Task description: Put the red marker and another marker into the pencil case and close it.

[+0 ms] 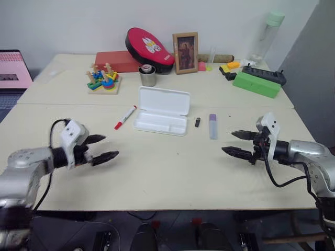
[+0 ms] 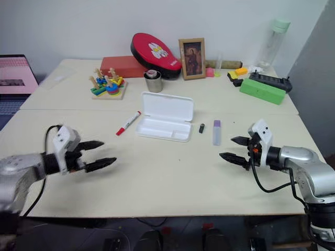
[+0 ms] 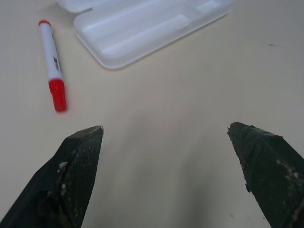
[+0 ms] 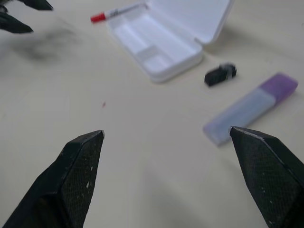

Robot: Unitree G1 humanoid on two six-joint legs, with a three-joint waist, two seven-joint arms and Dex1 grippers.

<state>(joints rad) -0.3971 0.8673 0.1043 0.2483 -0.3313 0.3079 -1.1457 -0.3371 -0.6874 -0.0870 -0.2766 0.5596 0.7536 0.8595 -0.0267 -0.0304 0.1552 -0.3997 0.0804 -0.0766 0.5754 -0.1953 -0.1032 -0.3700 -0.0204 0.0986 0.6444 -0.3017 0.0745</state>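
The pencil case [image 1: 161, 111] is lying open mid-table, the red marker [image 1: 125, 117] just off its nine o'clock side, the purple-capped marker [image 1: 213, 126] at three o'clock. Both the left gripper [image 1: 101, 148] and right gripper [image 1: 239, 143] are hovering wide, empty. Each should be approaching its nearer marker crosswise to the barrel.

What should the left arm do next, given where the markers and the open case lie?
Probably move the open left gripper forward to the red marker, which lies on the table left of the open pencil case, both apart from the gripper. The purple-capped marker lies nearer the open right gripper.
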